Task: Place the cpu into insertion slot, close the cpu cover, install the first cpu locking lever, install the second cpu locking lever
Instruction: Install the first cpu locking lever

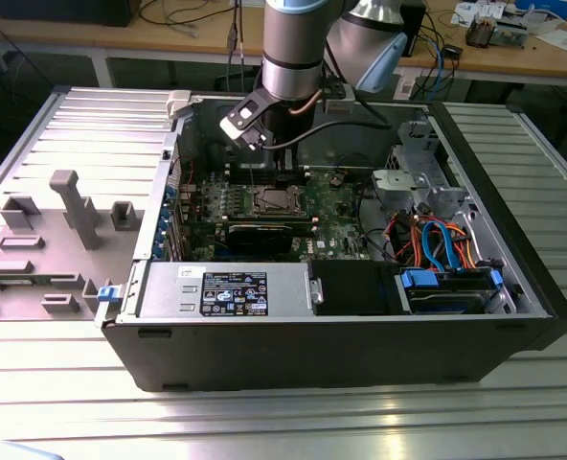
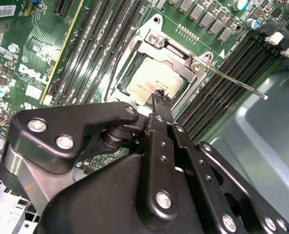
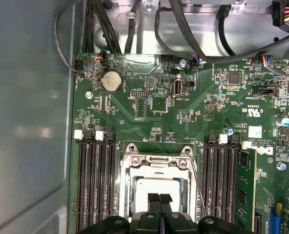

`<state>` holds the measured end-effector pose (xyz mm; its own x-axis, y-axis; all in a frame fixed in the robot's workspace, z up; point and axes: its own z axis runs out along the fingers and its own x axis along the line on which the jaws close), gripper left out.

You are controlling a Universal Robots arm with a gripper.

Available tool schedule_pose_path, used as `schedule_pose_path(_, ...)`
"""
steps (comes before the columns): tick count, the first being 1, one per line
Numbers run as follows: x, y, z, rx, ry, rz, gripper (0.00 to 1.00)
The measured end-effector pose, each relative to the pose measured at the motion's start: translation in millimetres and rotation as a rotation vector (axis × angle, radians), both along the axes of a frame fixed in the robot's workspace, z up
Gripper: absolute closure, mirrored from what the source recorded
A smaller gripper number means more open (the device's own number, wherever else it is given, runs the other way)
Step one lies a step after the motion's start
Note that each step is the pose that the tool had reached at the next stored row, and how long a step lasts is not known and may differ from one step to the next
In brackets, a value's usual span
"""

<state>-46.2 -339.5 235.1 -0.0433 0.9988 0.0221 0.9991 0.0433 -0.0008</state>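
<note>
The cpu (image 3: pixel 156 186) lies flat in the insertion slot (image 1: pixel 277 199) of the green motherboard, its dull silver top showing through the window of the cpu cover (image 3: pixel 154 163). The cover appears to lie flat over the chip. My gripper (image 3: pixel 159 199) hangs just above the chip's near edge, fingers shut together with nothing between them; in the second wrist view the gripper (image 2: pixel 160 95) points down at the cpu (image 2: pixel 152 80). A thin locking lever (image 2: pixel 232 80) sticks out sideways from one socket corner. Another thin lever (image 2: pixel 109 80) runs along the opposite side.
Long black memory slots (image 3: pixel 95 185) flank the socket on both sides. The grey case wall (image 3: pixel 27 122) stands close by, with black cables (image 3: pixel 193 44) above the board. In the exterior view a power supply (image 1: pixel 226 287) and drive bay with coloured cables (image 1: pixel 437 249) fill the case front.
</note>
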Motion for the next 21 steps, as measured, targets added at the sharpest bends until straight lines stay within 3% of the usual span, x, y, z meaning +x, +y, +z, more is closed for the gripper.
schedule_pose_path(13, 0.0, 0.0, 1.6, -0.0001, 0.0001, 0.000, 0.89)
schedule_pose_path(21, 0.0, 0.0, 14.9, -0.0001, 0.0000, 0.000, 0.89)
